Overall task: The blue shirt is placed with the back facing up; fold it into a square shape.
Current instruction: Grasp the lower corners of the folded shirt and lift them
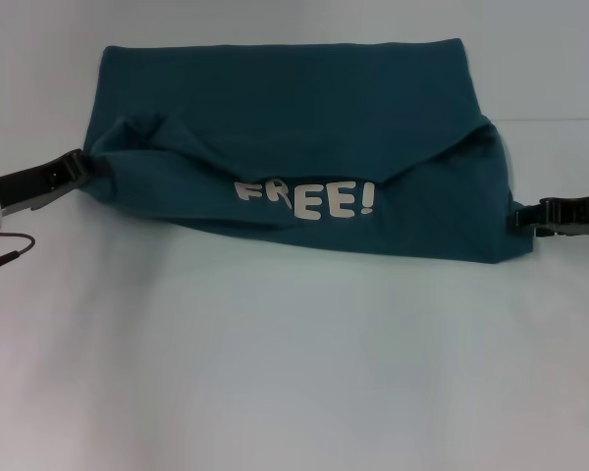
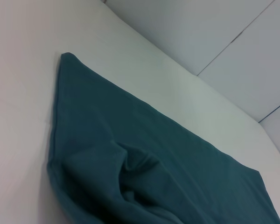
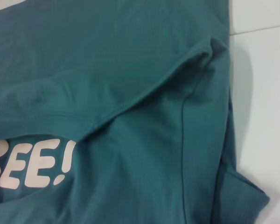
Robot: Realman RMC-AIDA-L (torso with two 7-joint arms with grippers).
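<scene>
Nearest the robot the white table (image 1: 294,373) lies bare, with only a thin cable (image 1: 10,257) trailing at its left edge. Beyond that strip the blue shirt (image 1: 294,108) stretches across the middle of the table, its long axis running left to right, so each arm has one short end of the cloth on its own side and neither has to reach across. The near layer sags between the two ends and shows the white FREE! lettering (image 1: 304,201), which suggests this edge has been turned over onto the rest; the far layer lies flat toward the back wall. The left gripper (image 1: 79,169) sits at the shirt's left end, level with the sagging layer, and its fingers appear pinched narrow on a bunched corner of the cloth there. The right gripper (image 1: 530,218) meets the shirt's right end, slightly nearer than the left one, but its fingers are still partly open at the fabric edge, and the contact is small in the head view. The left wrist view shows plain teal cloth gathered into a fold close in and running away to a far corner; the right wrist view shows a hem crossing above the lettering and a puckered corner. Judged from this, the coming move turns on both ends, once held, travelling together, away from the robot and across the long axis, so the near layer lands evenly.
</scene>
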